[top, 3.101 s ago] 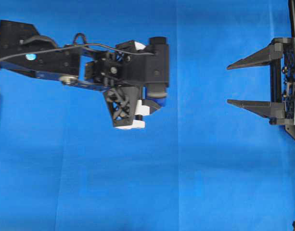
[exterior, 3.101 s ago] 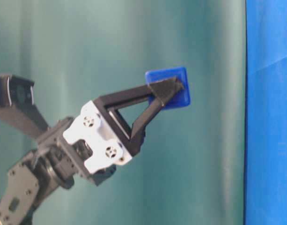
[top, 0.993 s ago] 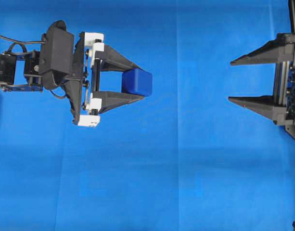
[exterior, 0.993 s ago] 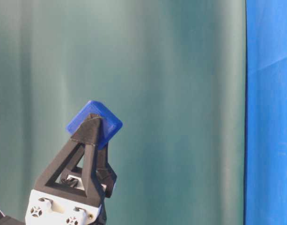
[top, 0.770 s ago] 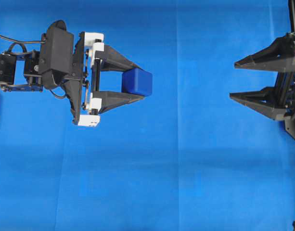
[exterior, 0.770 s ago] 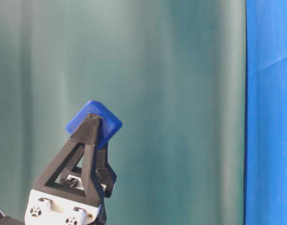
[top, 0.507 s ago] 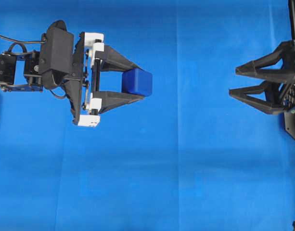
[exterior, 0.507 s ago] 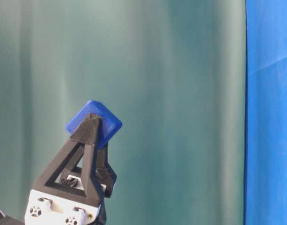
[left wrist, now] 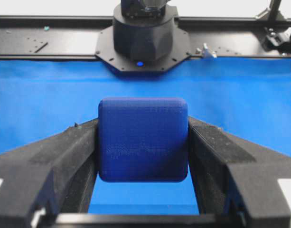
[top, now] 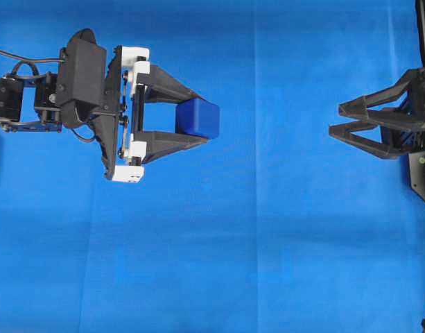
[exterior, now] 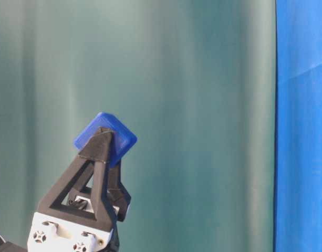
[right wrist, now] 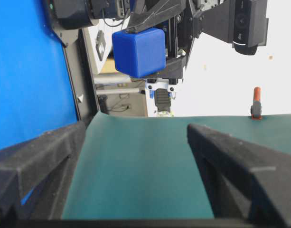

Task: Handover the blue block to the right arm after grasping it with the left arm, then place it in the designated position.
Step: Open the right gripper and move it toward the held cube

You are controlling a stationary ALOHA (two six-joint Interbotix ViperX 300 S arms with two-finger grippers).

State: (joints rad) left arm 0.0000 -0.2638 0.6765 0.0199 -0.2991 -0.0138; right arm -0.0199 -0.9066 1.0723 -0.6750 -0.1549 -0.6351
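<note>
The blue block point(top: 198, 118) is a small dark-blue cube, held off the cloth between the two black fingers of my left gripper point(top: 202, 118), which is shut on it. White brackets sit at that gripper's finger bases. The left wrist view shows the blue block point(left wrist: 143, 140) pinched on both sides, and the table-level view shows the blue block point(exterior: 121, 137) tilted on a corner. My right gripper point(top: 335, 119) hangs at the right, well apart from the block, pointing toward it. Its fingers stand open and hold nothing. In the right wrist view the blue block point(right wrist: 138, 50) lies ahead of and above the open right gripper point(right wrist: 136, 127).
A bright-blue cloth point(top: 254, 250) covers the table. A teal backdrop point(exterior: 203, 105) fills the table-level view. The right arm's black base point(left wrist: 143, 33) and a black frame rail point(left wrist: 50, 47) stand at the cloth's far edge. Dark hardware point(top: 421, 177) sits at the right border.
The right gripper has rolled about its wrist, so its two fingers now look closer together from overhead. The left gripper and the block have risen and shifted sideways.
</note>
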